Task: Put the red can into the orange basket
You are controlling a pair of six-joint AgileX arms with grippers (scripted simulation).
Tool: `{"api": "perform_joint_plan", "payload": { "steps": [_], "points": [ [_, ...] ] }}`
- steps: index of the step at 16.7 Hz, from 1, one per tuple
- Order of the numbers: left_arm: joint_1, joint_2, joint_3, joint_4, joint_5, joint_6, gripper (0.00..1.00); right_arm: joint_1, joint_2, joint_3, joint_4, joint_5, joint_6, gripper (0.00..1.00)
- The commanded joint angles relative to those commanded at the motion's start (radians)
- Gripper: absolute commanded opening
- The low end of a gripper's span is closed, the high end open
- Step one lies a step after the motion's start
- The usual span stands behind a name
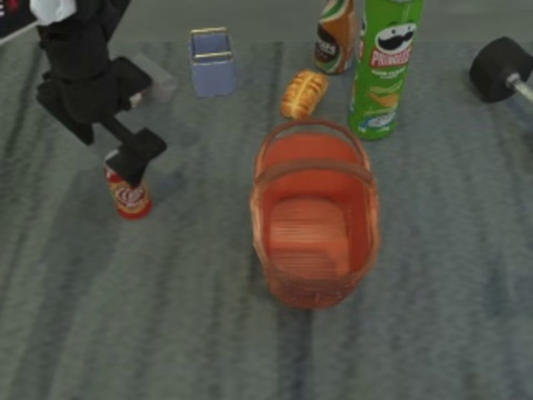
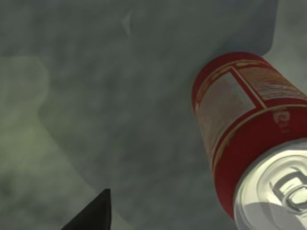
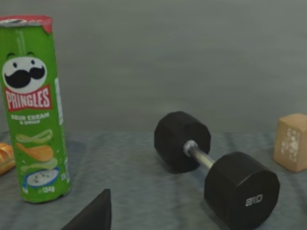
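Note:
The red can [image 1: 129, 198] stands upright on the table's left side, its silver top partly covered by my left gripper [image 1: 137, 160]. In the left wrist view the red can [image 2: 249, 129] fills one side, close up, and one dark fingertip [image 2: 101, 211] stands well apart from it; the gripper is open and the other finger is out of frame. The orange basket [image 1: 371, 225] sits mid-table to the right of the can, hoop handle up, nothing inside. My right arm is parked outside the top view; one of its fingertips [image 3: 100, 211] shows, with the gripper open.
Along the back stand a blue-grey box [image 1: 212, 62], a bread roll [image 1: 304, 93], a brown-orange bottle [image 1: 335, 37] and a tall green Pringles tube [image 1: 383, 67]. A black dumbbell [image 1: 500, 71] lies at the far right, with a tan block [image 3: 291, 141] beyond it.

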Motion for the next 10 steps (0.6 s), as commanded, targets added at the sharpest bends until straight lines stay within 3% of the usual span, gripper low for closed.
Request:
{"api": "perform_joint_plan", "payload": {
  "steps": [5, 10],
  "points": [
    [0.005, -0.001, -0.006, 0.006, 0.0, 0.0, 1.0, 0.0, 0.0, 0.0, 0.0, 0.0, 0.0, 1.0],
    [0.001, 0.031, -0.096, 0.13, 0.0, 0.002, 1.0, 0.0, 0.0, 0.0, 0.0, 0.0, 0.0, 1.0]
  ]
}}
